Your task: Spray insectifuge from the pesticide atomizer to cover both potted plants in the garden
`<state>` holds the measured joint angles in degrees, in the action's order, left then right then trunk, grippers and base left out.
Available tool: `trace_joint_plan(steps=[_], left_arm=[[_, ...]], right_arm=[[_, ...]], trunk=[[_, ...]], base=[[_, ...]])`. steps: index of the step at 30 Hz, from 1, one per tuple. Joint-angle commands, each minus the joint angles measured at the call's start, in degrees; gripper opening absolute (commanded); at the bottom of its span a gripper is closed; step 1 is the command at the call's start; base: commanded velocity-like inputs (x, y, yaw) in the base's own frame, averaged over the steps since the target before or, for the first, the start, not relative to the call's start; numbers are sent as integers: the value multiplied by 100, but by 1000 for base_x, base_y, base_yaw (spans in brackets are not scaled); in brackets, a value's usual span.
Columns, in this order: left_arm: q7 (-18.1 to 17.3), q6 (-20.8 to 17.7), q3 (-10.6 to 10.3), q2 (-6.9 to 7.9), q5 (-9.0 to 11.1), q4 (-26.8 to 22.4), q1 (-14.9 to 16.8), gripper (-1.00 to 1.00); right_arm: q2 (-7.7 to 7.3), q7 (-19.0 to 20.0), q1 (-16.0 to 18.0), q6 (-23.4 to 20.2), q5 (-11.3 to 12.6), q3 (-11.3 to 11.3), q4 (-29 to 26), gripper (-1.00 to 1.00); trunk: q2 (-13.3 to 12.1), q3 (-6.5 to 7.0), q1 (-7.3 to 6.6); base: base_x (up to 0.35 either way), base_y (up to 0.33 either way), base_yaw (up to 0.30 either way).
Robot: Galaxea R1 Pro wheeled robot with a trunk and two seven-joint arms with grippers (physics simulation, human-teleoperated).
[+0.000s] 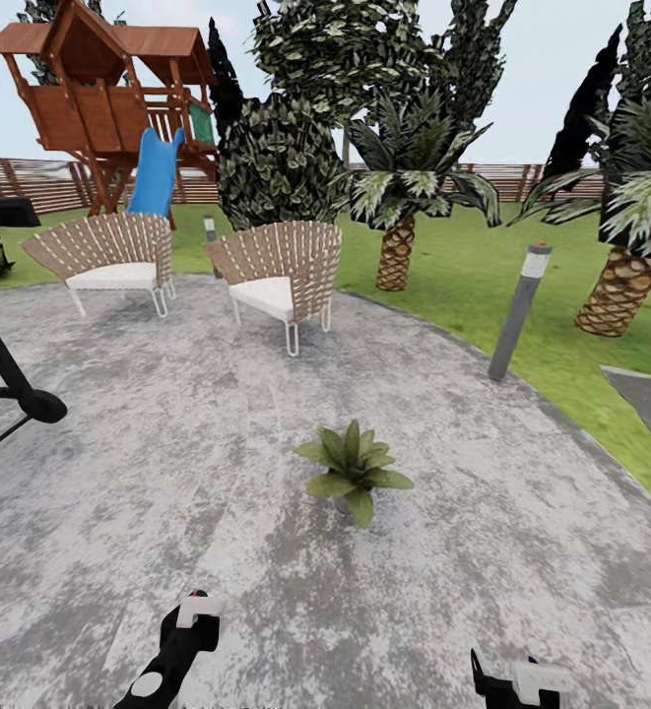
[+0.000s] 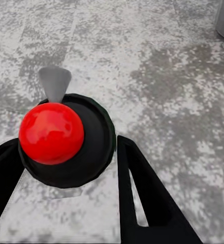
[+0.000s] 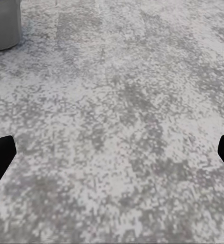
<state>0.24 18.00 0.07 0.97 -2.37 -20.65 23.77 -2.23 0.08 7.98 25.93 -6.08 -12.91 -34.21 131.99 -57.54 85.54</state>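
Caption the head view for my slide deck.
Potted plant on grey paving, chairs and palms behind.

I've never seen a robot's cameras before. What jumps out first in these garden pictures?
In the left wrist view, a glossy red ball on a black disc sits between the left end effector's dark fingers, above the speckled paving. In the head view, one small potted plant stands alone mid-paving, with two slatted chairs and a wooden playhouse with a blue slide behind.

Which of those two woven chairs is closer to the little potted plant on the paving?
The right-hand woven chair, with the white cushion, angled toward the potted plant. The other woven chair stands farther back, to the left, before the wooden playhouse.
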Motion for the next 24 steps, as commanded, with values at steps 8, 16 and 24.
trace_joint_plan(steps=[8,16,24], left_arm=[[2,20,2,0,-26,4,5,-100],[2,20,2,0,-20,1,5,-100],[2,20,2,0,-18,0,4,-100]], right_arm=[[4,1,1,17,-60,-27,2,100],[4,1,1,17,-60,-27,2,100],[4,1,1,17,-60,-31,2,100]], trunk=[[2,-5,-1],[2,-5,-1],[2,-5,-1]], base=[[0,0,278],[0,0,278],[0,7,154]])
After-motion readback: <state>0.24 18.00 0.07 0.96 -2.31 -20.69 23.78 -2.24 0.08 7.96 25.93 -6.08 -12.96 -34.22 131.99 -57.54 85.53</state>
